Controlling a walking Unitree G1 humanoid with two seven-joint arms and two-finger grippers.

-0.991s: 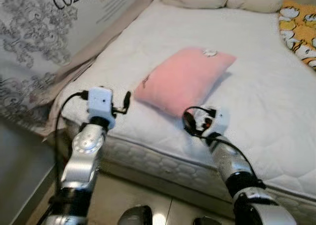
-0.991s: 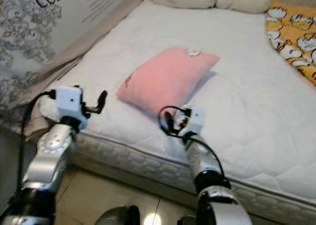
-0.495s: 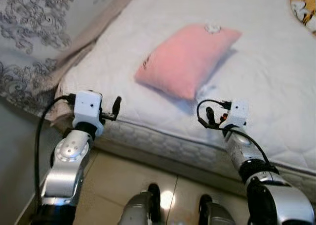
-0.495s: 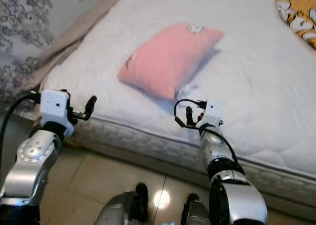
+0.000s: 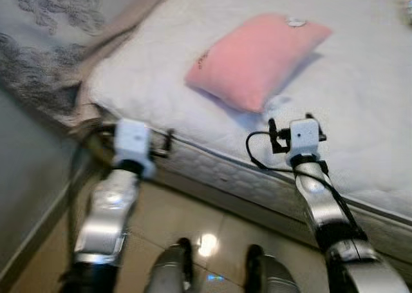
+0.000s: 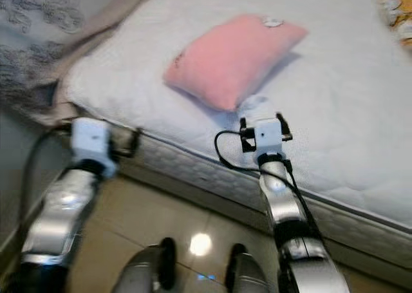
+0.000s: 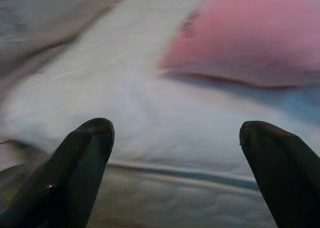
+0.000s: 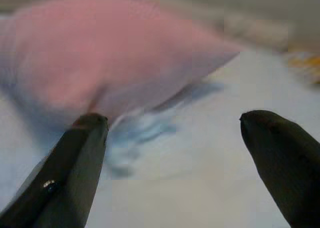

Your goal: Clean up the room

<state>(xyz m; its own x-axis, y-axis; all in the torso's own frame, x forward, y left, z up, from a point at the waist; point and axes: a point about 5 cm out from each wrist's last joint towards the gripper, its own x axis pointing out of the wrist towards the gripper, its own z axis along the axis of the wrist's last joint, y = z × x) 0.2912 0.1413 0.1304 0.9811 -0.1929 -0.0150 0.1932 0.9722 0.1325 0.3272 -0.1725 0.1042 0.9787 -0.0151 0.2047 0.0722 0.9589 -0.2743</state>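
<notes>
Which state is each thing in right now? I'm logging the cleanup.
pink pillow: lying flat on the mattress, untouched.
mattress: bare, white.
left gripper: open, empty, near the bed's edge.
right gripper: open, empty, facing the pillow.

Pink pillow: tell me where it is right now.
The pink pillow lies on the white mattress, near its front edge, just ahead of the open right gripper and ahead and to the right of the open left gripper.

A pink pillow (image 5: 257, 58) lies on a white quilted mattress (image 5: 360, 93) above glossy beige floor tiles (image 5: 187, 222).
</notes>
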